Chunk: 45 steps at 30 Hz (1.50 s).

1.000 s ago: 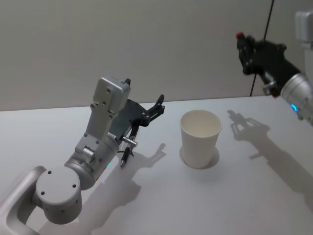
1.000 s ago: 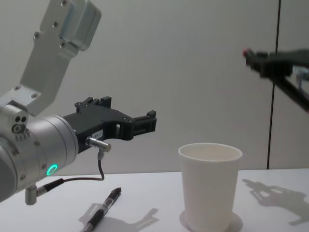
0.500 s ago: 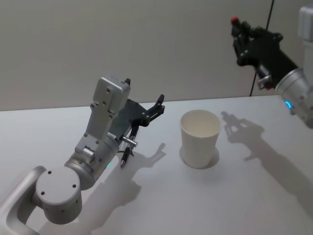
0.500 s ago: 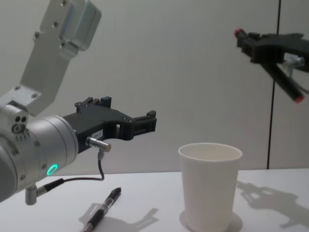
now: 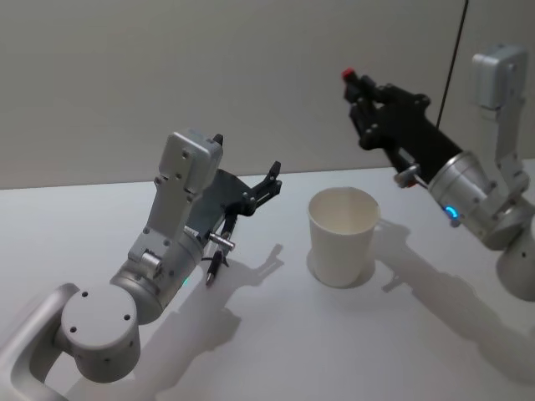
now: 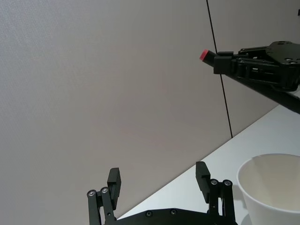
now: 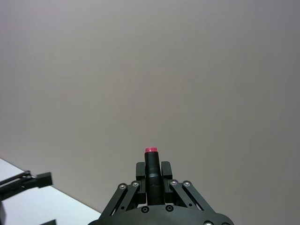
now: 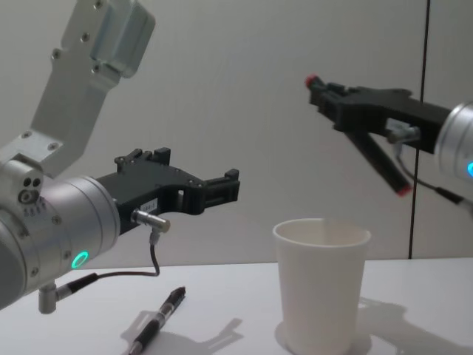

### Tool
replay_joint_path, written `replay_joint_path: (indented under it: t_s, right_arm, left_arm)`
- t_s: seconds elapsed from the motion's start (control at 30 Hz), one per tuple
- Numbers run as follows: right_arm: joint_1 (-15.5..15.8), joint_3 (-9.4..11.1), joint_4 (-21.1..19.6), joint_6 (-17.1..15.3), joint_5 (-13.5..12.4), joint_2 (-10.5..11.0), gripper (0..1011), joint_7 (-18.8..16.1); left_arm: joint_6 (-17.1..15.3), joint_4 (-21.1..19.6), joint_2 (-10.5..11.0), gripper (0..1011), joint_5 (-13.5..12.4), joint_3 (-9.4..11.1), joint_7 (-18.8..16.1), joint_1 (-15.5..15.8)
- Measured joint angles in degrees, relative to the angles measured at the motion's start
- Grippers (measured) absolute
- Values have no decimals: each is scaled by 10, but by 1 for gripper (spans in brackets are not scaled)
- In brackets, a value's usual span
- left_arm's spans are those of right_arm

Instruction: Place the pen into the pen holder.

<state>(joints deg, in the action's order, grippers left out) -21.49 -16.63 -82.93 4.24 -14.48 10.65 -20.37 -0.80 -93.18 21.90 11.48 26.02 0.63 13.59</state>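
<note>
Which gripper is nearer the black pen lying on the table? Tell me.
Left. The left gripper hovers open above the black pen; the right gripper, shut on a red-tipped pen, is raised past the paper cup.

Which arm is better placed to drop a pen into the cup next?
Right: the right gripper holds a pen raised near the paper cup; the left gripper is open and empty.

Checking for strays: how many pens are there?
2. One pen lies on the table below the open left gripper; the other pen is held in the right gripper, raised near the cup. Another could hide inside the cup.
</note>
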Motion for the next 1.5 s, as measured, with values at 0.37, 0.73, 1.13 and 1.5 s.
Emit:
replay_joint_path:
  t_s: [0.37, 0.73, 1.13, 1.5]
  right_arm:
    - [-12, -17, 4, 20, -28, -26, 187, -15]
    - [-23, -24, 16, 27, -24, -38, 187, -19]
    - [-21, -33, 32, 17, -8, -43, 189, -13]
    - [-19, -39, 36, 11, -8, -47, 187, -5]
  left_arm:
    - [0, 0, 0, 1001, 0, 0, 0, 0]
    - [0, 0, 0, 1001, 0, 0, 0, 0]
    - [0, 0, 0, 1001, 0, 0, 0, 0]
    - [0, 0, 0, 1001, 0, 0, 0, 0]
